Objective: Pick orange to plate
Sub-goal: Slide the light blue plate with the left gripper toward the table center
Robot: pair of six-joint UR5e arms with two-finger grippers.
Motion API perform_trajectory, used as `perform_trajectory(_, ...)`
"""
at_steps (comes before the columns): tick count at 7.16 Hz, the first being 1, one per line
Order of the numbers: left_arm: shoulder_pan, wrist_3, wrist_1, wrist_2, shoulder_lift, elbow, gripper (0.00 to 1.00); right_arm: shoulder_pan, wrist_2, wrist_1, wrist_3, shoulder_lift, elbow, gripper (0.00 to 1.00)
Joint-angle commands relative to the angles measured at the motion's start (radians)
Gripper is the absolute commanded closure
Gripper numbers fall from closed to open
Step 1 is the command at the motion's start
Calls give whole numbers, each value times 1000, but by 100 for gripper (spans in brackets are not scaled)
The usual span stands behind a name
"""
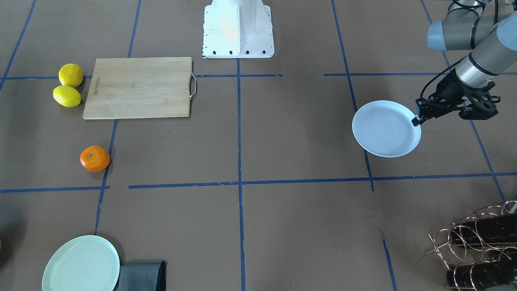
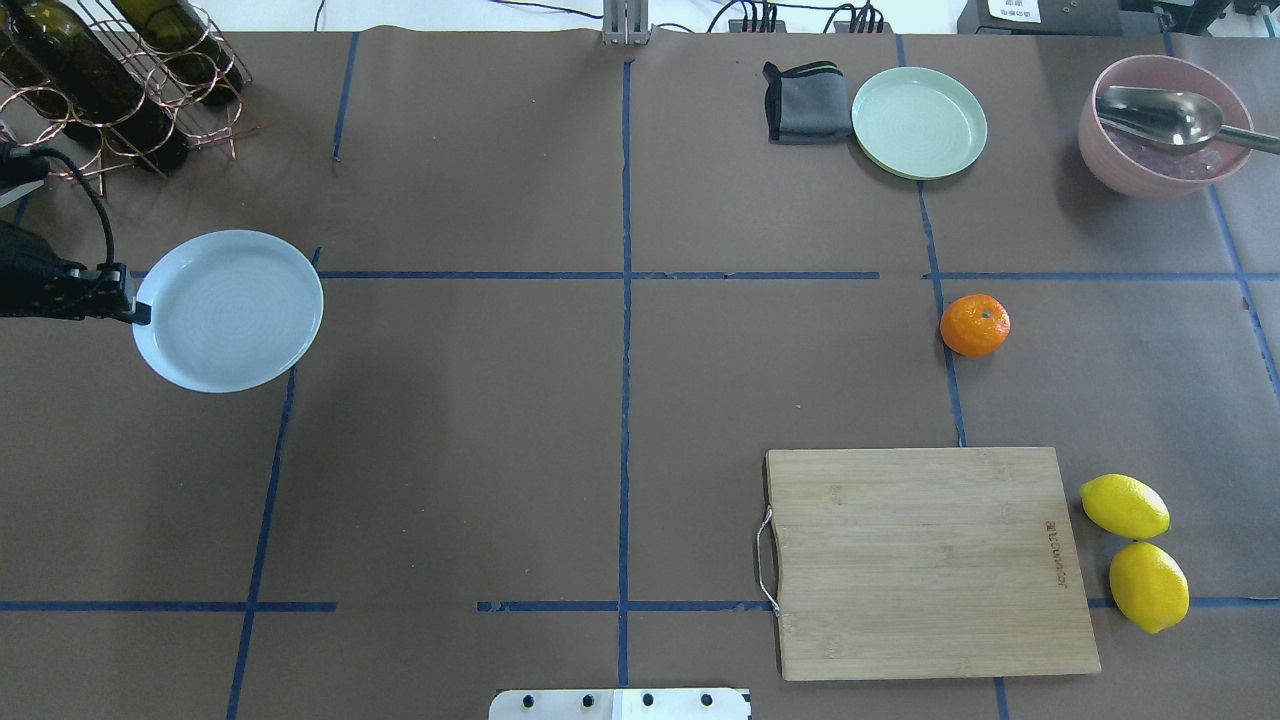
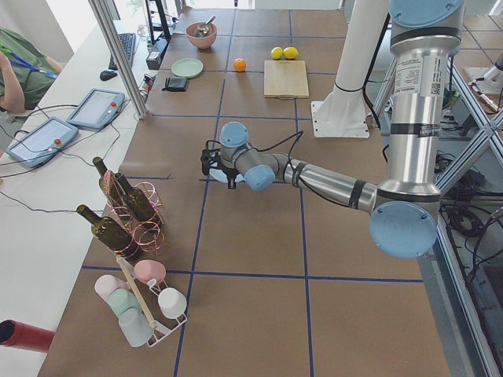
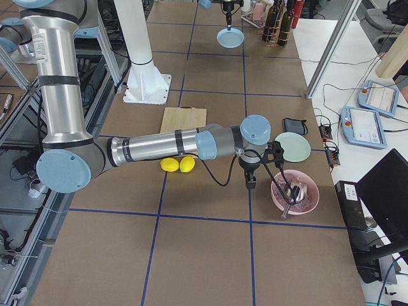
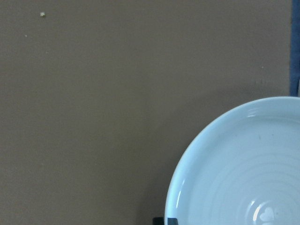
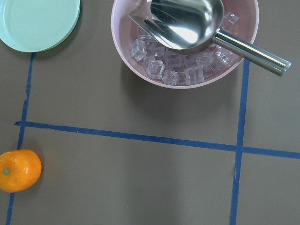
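Observation:
The orange (image 2: 974, 325) lies on the brown table on a blue tape line, right of centre in the overhead view, and also shows at the lower left of the right wrist view (image 6: 18, 170). Far to the left, my left gripper (image 2: 140, 313) is shut on the rim of the pale bluish-white plate (image 2: 228, 310). The plate casts an offset shadow, so it seems lifted slightly. My right gripper (image 4: 249, 185) hangs above the table near the pink bowl. It shows only in the right side view, and it is open.
A mint-green plate (image 2: 919, 122) and a grey cloth (image 2: 805, 102) lie at the far side. A pink bowl (image 2: 1165, 125) holds ice and a metal scoop. A wooden cutting board (image 2: 930, 560) and two lemons (image 2: 1124, 506) lie near the robot. A bottle rack (image 2: 110, 70) stands far left.

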Motion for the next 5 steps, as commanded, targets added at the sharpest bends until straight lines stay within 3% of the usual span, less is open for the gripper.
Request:
perform_trajectory(1, 8, -253, 21, -20, -196, 59, 100, 0, 0, -1, 6, 0, 18, 0)
perform_trajectory(2, 89, -408, 18, -8, -277, 79, 100, 0, 7, -1, 44, -1, 35, 0)
perform_trajectory(5, 383, -702, 18, 237, -425, 96, 100, -2, 17, -1, 63, -9, 52, 0)
